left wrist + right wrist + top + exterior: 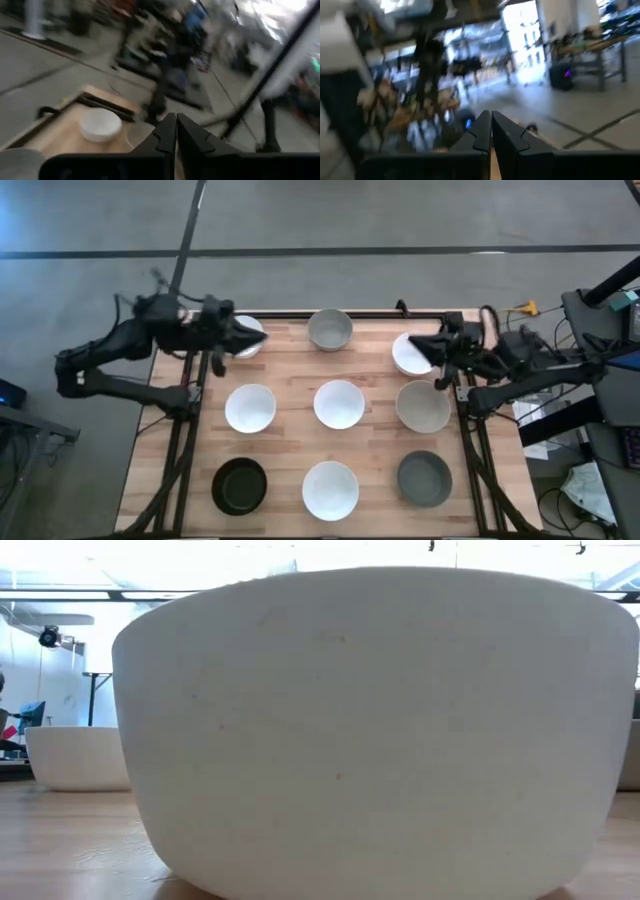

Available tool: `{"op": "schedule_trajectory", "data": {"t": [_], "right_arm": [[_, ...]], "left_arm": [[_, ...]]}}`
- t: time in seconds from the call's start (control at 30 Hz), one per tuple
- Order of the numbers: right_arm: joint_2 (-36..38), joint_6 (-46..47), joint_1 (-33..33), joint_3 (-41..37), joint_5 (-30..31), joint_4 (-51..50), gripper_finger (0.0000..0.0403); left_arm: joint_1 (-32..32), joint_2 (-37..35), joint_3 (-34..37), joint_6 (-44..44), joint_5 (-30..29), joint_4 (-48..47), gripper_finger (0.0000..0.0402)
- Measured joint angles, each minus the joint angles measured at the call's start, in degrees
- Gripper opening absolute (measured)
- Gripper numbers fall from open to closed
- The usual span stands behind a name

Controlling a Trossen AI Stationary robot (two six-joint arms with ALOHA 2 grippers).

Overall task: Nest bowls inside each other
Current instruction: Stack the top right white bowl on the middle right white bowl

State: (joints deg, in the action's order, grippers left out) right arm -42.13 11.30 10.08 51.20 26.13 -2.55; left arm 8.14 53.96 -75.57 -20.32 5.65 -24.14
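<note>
Wooden table (290,380) carrying nine separate bowls (339,403) in a three-by-three grid, none nested. Left gripper (252,335) pinched shut, empty, over the far-left white bowl (249,348); right gripper (418,344) likewise closed, empty, over the far-right white bowl (406,358).

The overhead view is evenly and softly lit, the round white bowls casting only faint shadows on the pale wooden tabletop (370,375). At table height, a large off-white bowl (375,730) fills the picture against blown-out bright windows behind. Both wrist views are heavily smeared by motion blur, the room beyond streaked, with glare from bright windows.
</note>
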Motion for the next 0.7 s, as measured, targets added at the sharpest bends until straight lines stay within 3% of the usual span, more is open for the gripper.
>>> {"op": "schedule_trajectory", "data": {"t": [0.17,0.23,0.33,0.47,0.53,0.7], "right_arm": [[-6.9,0.0,0.0,8.3,-5.6,-12.7,0.0009],[-10.0,0.0,0.0,12.8,-10.6,-17.4,0.0009],[-15.0,2.3,-0.3,19.7,-23.1,-23.8,0.0009],[-19.8,8.0,-2.6,27.3,-47.3,-29.0,0.0009],[-21.6,9.3,-3.5,29.6,-56.4,-30.5,0.0009],[-22.9,9.9,-3.9,31.5,-60.6,-32.2,0.0009]], "left_arm": [[0.0,6.1,-6.5,1.2,3.0,-3.3,0.0000],[0.0,7.5,-7.9,1.2,4.1,-6.2,0.0000],[0.0,8.5,-8.5,1.2,4.3,-11.5,0.0000],[0.0,8.4,-8.4,1.4,4.3,-15.0,0.0000],[0.0,8.2,-8.4,2.6,4.3,-15.3,0.0000],[0.0,7.2,-8.4,5.9,4.3,-16.2,0.0000]]}}
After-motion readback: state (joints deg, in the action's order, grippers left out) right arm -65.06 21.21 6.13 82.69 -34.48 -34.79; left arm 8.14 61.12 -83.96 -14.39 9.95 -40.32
